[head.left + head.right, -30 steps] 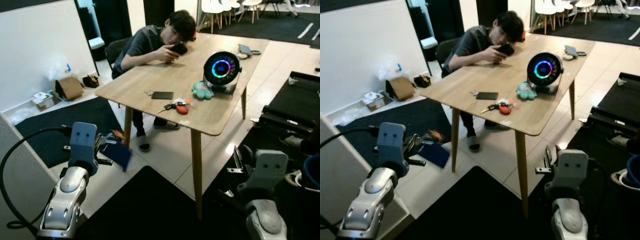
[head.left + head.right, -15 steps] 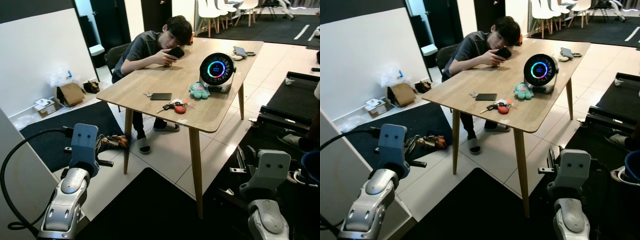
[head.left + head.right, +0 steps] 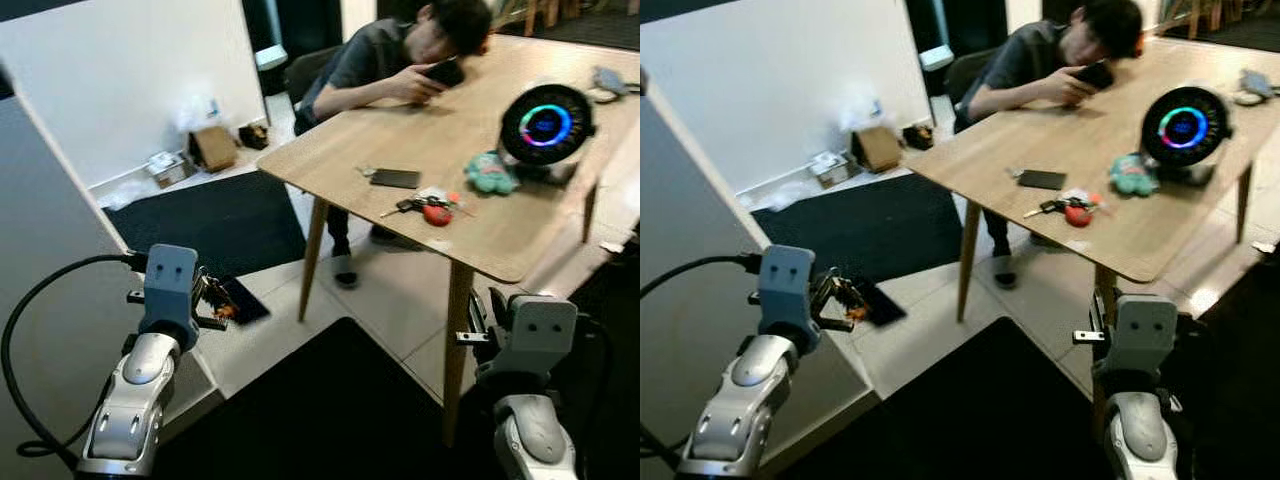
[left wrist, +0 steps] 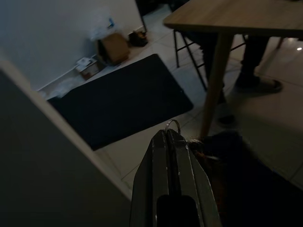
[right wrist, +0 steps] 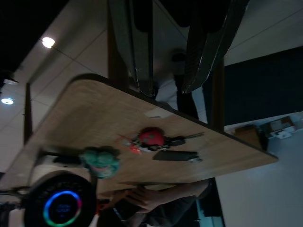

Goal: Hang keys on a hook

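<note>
**Keys carried low at the left, no hook yet in sight**

A grey wall panel (image 3: 50, 250) is standing close at the robot's left, with a white wall (image 3: 130, 80) beyond it. A wooden surface (image 3: 470, 190) is being shared with a seated person (image 3: 400, 60), who is bent over a phone; a round speaker (image 3: 545, 122), a green plush toy (image 3: 490, 172), a dark phone (image 3: 395, 178) and a second bunch of keys with a red fob (image 3: 430, 210) are lying on it. The left claw (image 4: 171, 139) is being held pressed together on a key ring (image 4: 173, 124), its keys (image 3: 215, 298) dangling just ahead of the wrist, over the floor. The right claw (image 5: 170, 52) is being kept spread and idle, aimed toward the surface. No hook can be made out; judging by the layout, the panel lies nearest the loaded left arm.
</note>
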You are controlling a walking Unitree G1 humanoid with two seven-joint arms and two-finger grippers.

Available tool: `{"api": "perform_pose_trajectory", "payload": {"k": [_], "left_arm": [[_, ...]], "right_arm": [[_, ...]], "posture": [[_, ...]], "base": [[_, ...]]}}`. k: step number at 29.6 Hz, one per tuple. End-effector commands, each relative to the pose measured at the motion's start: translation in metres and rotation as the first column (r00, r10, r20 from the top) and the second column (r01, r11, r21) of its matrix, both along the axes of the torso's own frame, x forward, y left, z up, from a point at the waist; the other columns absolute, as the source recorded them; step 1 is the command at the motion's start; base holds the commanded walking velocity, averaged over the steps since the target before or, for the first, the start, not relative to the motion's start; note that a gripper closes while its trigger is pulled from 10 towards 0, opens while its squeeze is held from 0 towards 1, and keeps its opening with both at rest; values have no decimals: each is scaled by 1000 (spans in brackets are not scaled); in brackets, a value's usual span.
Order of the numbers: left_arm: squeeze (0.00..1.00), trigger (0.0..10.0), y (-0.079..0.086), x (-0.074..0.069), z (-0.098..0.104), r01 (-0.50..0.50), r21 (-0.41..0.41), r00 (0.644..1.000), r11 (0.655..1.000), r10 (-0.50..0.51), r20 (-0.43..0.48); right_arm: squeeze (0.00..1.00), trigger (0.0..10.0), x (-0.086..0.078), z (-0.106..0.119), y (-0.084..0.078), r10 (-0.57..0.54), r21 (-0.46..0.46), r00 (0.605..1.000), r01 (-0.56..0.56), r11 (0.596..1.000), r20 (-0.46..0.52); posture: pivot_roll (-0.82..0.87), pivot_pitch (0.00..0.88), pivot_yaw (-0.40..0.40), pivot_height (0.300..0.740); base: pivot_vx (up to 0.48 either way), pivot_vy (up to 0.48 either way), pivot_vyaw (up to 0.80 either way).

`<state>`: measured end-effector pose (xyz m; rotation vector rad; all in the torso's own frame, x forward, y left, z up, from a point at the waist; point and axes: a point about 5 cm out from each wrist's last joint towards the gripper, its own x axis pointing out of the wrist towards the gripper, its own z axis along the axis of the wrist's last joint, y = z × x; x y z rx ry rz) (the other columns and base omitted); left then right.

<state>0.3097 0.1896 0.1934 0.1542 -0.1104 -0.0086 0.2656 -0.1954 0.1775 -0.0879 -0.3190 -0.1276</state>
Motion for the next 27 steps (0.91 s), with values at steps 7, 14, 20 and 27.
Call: {"api": "perform_pose_trajectory", "payload": {"k": [7,14,20,27], "left_arm": [[0,10000,5,0,-5,-33,22,999,999,33,-19],[0,10000,5,1,-6,-41,22,999,999,42,-22],[0,10000,5,1,-6,-44,23,999,999,44,-23],[0,10000,5,2,-6,-41,25,999,999,42,-22]], "right_arm": [[0,10000,-1,-7,1,8,14,999,-7,1000,-32],[0,10000,0,-6,2,12,13,999,-12,1000,-30],[0,10000,0,-6,2,14,13,999,-13,1000,-31],[0,10000,1,-6,2,12,13,1000,-12,1000,-28]], "posture": [[-3,142,148,740],[0,141,147,740],[-4,137,148,740],[-5,134,148,740]], "base": [[0,0,800],[0,0,800],[0,0,800],[0,0,800]]}}
